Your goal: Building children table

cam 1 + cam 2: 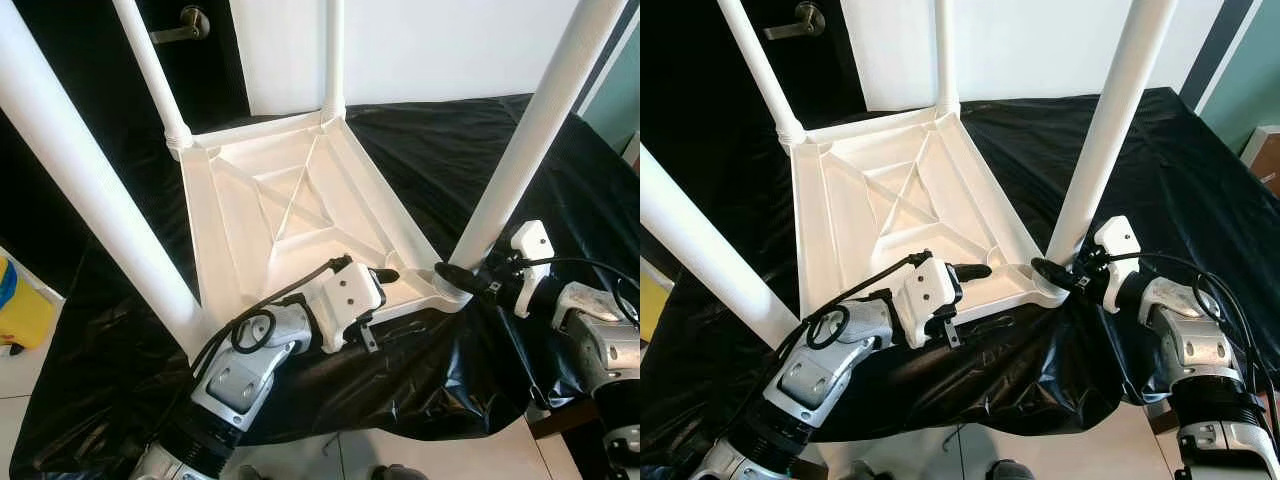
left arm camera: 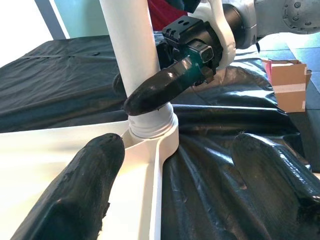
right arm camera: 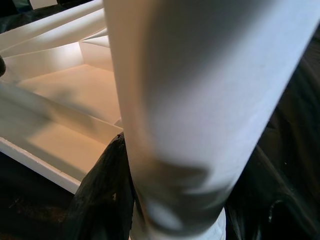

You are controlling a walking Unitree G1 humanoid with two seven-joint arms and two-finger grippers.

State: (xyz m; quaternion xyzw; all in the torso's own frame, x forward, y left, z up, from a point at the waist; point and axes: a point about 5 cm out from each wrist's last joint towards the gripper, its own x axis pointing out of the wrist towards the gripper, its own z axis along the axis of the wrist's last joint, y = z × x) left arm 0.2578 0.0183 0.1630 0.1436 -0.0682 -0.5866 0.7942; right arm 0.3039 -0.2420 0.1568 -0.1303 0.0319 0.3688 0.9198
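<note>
The child's table top [image 1: 300, 215] lies upside down in the middle of the frame on a black plastic sheet [image 1: 450, 150], its ribbed underside facing up so the legs can go into the corner sockets from above. Four white legs stand up from the corners: one at the upper left [image 1: 150, 70], one at the top centre [image 1: 333, 55], one at the far left [image 1: 90, 190], and one at the right [image 1: 530, 130], which runs from the upper right corner of the frame down to the near-right socket.

The right tool [image 1: 1065, 275] sits at the base of that right leg, its two black fingers closed around the leg just above the socket collar; the right wrist view shows the leg [image 3: 200, 100] between the dark fingers. Gripping so low seems meant to let it twist or press the leg home with good control.

The left tool [image 1: 385, 275] reaches in from the lower left and rests at the near edge of the table top, just beside the same corner. In the left wrist view its fingers [image 2: 85, 190] are spread apart, one over the white edge and the other over the black sheet, holding nothing. It looks placed to steady the top while the leg is seated.

A door handle [image 1: 185, 25] shows at the upper left, and a yellow object [image 1: 20, 310] lies at the left edge.
</note>
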